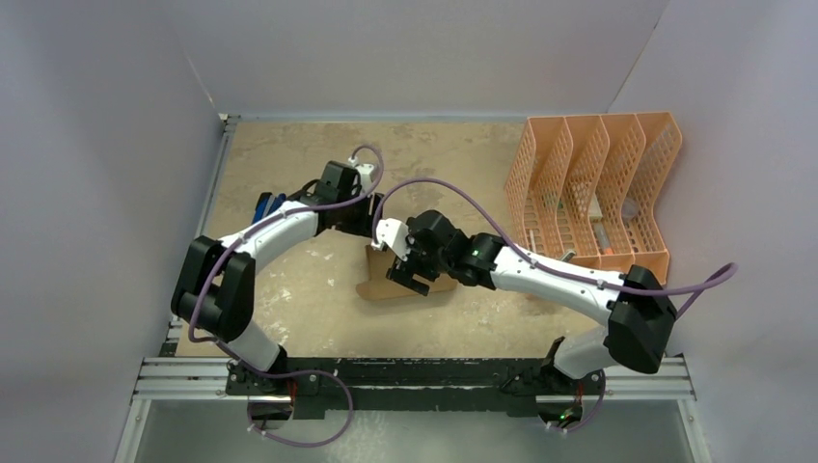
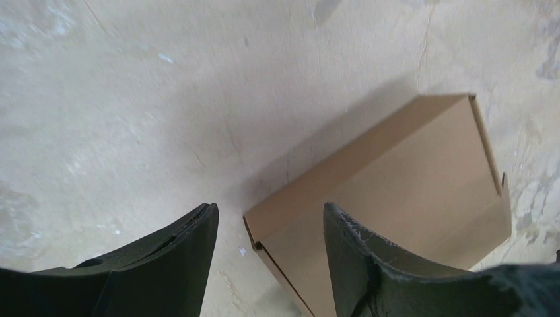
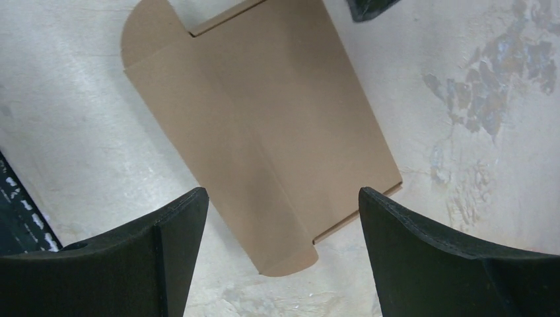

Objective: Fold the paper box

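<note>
Lying near the middle of the table (image 1: 289, 174), the paper box (image 1: 378, 286) is plain brown cardboard, low and flat on the mottled beige surface. In the top view its long axis seems to run roughly left to right, along the table's near edge and slightly skewed, though the right arm covers much of it. The right wrist view shows a broad smooth panel with a crease down its length and a rounded tab at each end; the left wrist view shows a shallow side wall and a folded corner seam.

Both arms reach in over the box. The left gripper (image 2: 269, 210) hangs at the box's far-left corner, jaws partly spread with nothing between them; one finger (image 2: 370, 264) sits above the cardboard, and whether it touches cannot be told. The right gripper (image 3: 282, 195) hovers above the near end of the panel, jaws wide apart and holding nothing.

A peach-orange file organizer (image 1: 598, 183) stands at the far right corner of the table, well apart from the box. A few small pale items lie in its compartments, too small to identify.
</note>
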